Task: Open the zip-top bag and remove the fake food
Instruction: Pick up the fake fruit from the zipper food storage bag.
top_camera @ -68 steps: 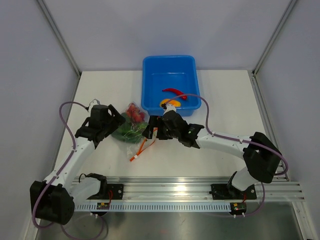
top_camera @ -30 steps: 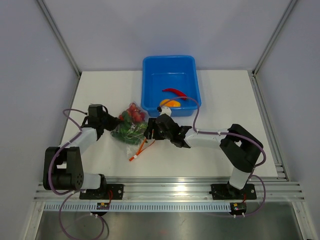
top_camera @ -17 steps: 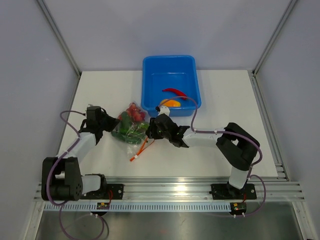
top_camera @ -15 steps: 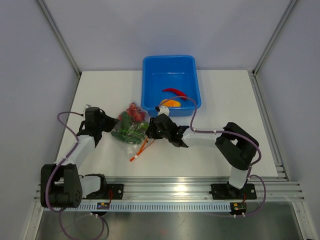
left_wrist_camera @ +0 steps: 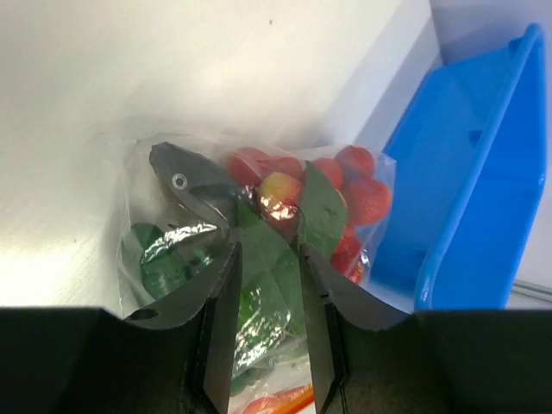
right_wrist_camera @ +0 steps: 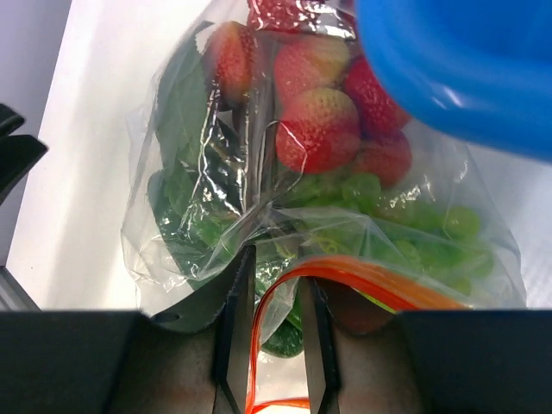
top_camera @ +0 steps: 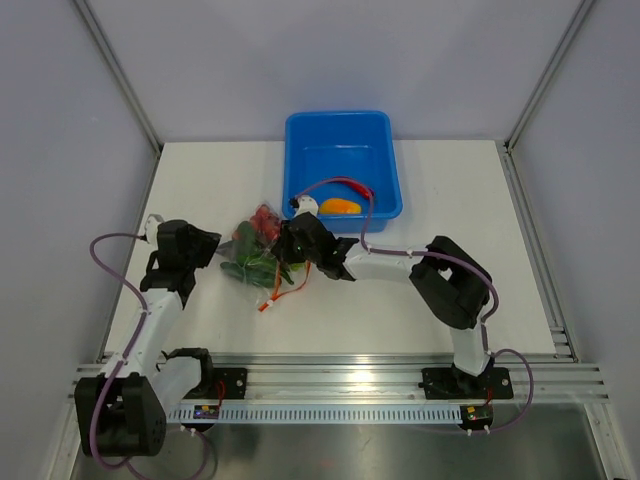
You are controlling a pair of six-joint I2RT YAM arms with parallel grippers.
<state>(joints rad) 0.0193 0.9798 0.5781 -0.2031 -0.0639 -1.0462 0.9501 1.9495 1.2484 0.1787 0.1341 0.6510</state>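
Note:
The zip-top bag (top_camera: 255, 262) lies just left of the blue tub (top_camera: 340, 118), holding fake food: red berries (right_wrist_camera: 319, 129), green pieces (right_wrist_camera: 405, 216) and a dark one (left_wrist_camera: 185, 177). My right gripper (top_camera: 282, 248) is at the bag's mouth. Its jaws are narrowly apart, and the orange zip strip (right_wrist_camera: 371, 269) loops between them and over one fingertip (right_wrist_camera: 274, 259). My left gripper (top_camera: 208, 248) is partly open at the bag's left end, and the bag (left_wrist_camera: 259, 259) shows between and beyond its fingers. An orange pepper (top_camera: 340, 206) and a red chili (top_camera: 352, 182) lie in the tub.
The tub's near wall (right_wrist_camera: 466, 69) stands right against the bag, close above my right gripper. The right arm's cable (top_camera: 372, 205) drapes over the tub's front rim. Grey walls close in the table on three sides, with a metal rail (top_camera: 380, 375) along the near edge.
My left gripper has narrowed and drawn back to the bag's left end. My right gripper has slid left onto the bag's mouth, and its jaws have narrowed around the zip strip.

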